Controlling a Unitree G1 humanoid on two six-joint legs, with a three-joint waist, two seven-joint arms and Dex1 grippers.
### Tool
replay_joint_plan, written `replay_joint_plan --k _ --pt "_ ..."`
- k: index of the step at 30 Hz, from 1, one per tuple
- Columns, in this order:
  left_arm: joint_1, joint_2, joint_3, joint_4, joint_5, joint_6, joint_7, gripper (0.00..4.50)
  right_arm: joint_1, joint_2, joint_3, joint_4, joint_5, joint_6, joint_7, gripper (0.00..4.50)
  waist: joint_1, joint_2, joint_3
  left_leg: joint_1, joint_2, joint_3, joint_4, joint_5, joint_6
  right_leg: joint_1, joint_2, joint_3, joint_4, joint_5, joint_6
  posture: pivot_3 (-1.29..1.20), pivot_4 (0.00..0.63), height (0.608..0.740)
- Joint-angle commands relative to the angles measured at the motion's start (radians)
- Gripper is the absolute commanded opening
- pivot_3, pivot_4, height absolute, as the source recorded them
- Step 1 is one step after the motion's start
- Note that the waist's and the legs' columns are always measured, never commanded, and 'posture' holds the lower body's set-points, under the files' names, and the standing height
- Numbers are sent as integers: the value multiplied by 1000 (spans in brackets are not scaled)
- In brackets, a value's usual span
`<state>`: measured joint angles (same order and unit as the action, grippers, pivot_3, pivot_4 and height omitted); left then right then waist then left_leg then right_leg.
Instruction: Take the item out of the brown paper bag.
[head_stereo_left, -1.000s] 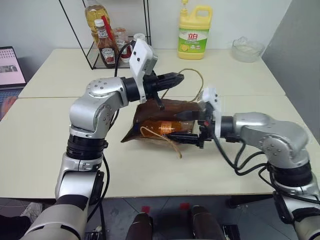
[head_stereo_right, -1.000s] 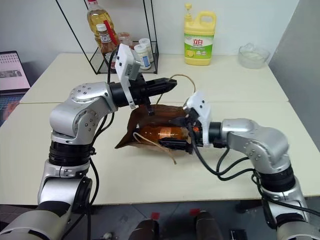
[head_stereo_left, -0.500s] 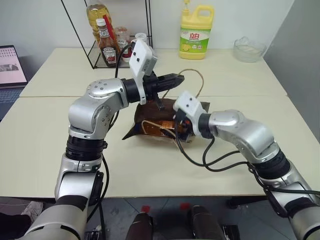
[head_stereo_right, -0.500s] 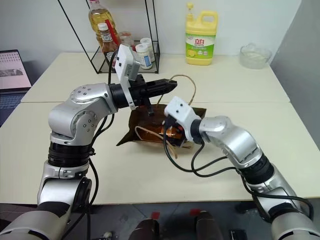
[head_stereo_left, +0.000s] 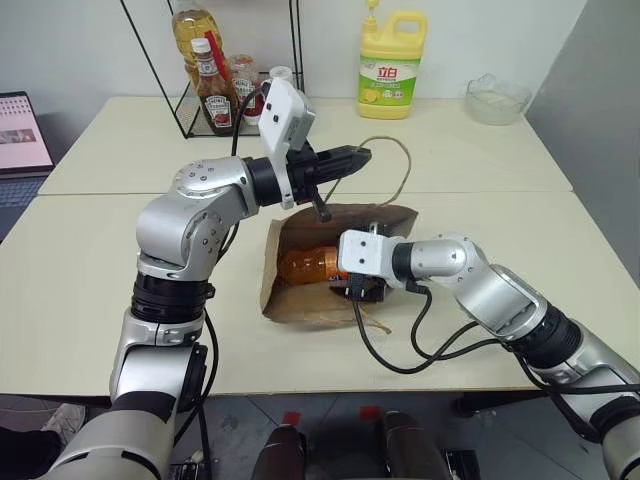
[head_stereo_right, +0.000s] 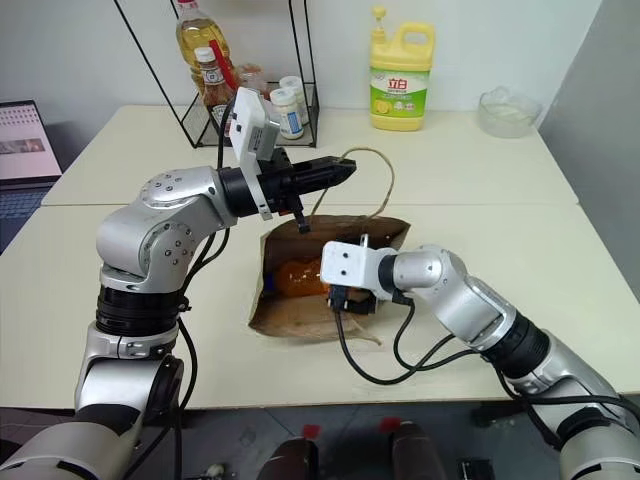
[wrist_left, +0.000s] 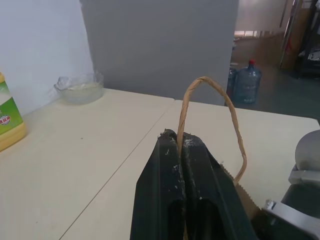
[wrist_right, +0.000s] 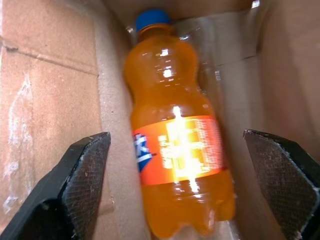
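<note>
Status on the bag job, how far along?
Done: left gripper is shut on a bag handle, holding the bag open on the table. In hand: right gripper is open at the bag's mouth, fingers either side of the orange bottle but not touching it. Left: close on the bottle, which lies inside the bag, and pull it out.

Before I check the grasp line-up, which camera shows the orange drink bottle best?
The right wrist view: the bottle lies whole between the open right gripper's fingers, blue cap and label plain. Both head views show only part of its orange body inside the brown paper bag, behind the right gripper. The left wrist view gives the bag's handle.
</note>
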<state>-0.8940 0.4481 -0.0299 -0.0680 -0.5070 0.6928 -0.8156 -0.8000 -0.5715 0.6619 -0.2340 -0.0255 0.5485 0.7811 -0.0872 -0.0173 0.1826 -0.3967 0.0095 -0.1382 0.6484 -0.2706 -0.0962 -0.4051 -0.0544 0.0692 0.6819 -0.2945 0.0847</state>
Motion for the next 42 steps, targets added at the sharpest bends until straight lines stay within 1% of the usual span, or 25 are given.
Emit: replay_joint_plan --k 1,5,8,10,12,18,22,34,37,39,40,42 --pt "-2 -1 30 -43 -19 -4 15 0 -24 43 45 84 -87 -46 18 4489 0 0 0 0 0 0 0 0 0 0 0 0 0 0 0 0 150 740" --pt "3 0 32 -53 -22 0 21 0 -50 81 76 210 -192 -111 16 4489 -1 0 0 1 0 0 0 0 0 0 0 0 0 0 0 0 150 740" --pt "5 1 35 -58 -25 2 29 0 -61 104 79 271 -232 -118 32 4489 3 0 0 1 0 0 0 0 0 1 0 0 0 0 0 0 150 740" --pt "9 0 34 -64 -26 5 34 0 -53 146 41 298 -219 -101 21 4489 2 0 0 1 0 0 0 0 0 1 0 0 0 0 0 0 150 740" --pt "16 1 35 -75 -27 8 38 0 -36 187 -10 287 -169 -56 38 4489 0 0 0 1 0 0 0 0 0 1 0 0 0 0 0 0 150 740" --pt "29 12 44 -80 -24 9 39 0 -19 250 -143 268 -83 73 60 4489 -1 0 -1 1 0 0 0 0 0 1 0 0 1 0 0 0 150 740" --pt "18 1 40 -71 -19 3 42 0 -31 239 -106 337 -160 6 25 4489 -1 0 -1 2 0 0 -1 0 0 1 0 0 1 0 0 0 150 740" --pt "24 -6 37 -74 -12 -4 46 0 -34 245 -77 469 -248 -111 3 4489 -1 0 -1 2 0 0 0 0 0 1 0 0 1 0 0 0 150 740" --pt "24 -6 37 -73 -10 -7 46 0 -37 243 -75 478 -259 -138 15 3885 0 0 -1 2 0 0 0 0 0 1 0 0 1 0 0 0 150 740" --pt "25 -6 37 -73 -9 -8 47 0 -37 241 -76 480 -270 -152 18 3361 0 0 -1 2 0 0 0 0 0 1 0 0 1 0 0 0 150 740" --pt "25 -6 37 -73 -9 -8 47 0 -38 237 -75 478 -278 -160 20 3262 0 0 -1 2 0 0 0 0 0 1 0 0 1 0 0 0 150 740" --pt "25 -5 37 -71 -7 -10 48 0 -38 231 -76 473 -288 -170 26 3261 0 0 -1 2 0 0 0 0 -1 1 0 0 1 0 0 0 150 740"
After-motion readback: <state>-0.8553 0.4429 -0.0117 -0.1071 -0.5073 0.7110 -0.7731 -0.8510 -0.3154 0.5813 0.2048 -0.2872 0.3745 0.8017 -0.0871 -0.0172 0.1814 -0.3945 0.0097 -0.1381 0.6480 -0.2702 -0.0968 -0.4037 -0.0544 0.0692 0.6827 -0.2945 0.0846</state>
